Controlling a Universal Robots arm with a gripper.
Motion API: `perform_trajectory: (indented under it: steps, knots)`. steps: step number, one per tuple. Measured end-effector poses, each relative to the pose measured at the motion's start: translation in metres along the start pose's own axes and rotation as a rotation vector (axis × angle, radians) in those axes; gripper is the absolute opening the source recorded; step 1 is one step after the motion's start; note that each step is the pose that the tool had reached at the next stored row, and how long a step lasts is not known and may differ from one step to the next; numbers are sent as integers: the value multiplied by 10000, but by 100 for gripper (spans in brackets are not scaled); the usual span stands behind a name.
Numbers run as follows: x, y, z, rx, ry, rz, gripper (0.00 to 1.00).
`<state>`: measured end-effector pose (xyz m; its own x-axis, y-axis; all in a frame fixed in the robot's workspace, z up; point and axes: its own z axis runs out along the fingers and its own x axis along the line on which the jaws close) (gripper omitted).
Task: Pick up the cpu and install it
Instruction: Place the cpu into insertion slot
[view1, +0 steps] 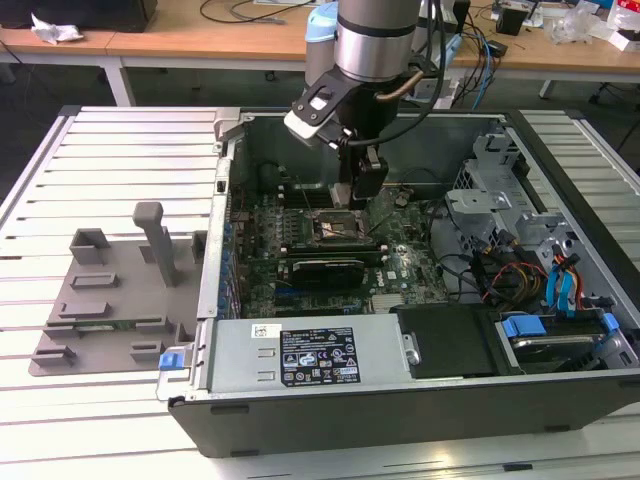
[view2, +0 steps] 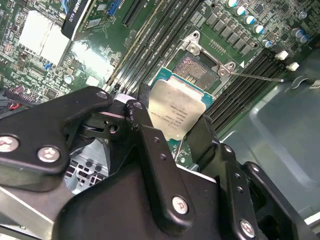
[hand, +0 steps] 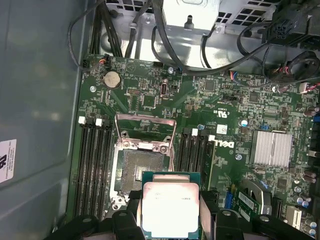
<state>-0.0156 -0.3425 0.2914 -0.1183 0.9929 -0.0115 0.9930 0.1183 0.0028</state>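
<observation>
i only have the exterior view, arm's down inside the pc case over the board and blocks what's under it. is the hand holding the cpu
observer: yes. in the second wrist view the hand is shut on the cpu, with a finger on each of two opposite edges.
operator: socket open?
observer: in the first wrist view the socket is bare and its metal frame is swung up.
operator: chip seated yet
observer: no. in both wrist views it hangs off to one side of the socket, covering just one edge of it.
</observation>
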Motion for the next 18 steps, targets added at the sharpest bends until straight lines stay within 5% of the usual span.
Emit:
perform_trajectory:
  steps: [18]
  knots:
    - [11,27,98,0,-4,-1,55]
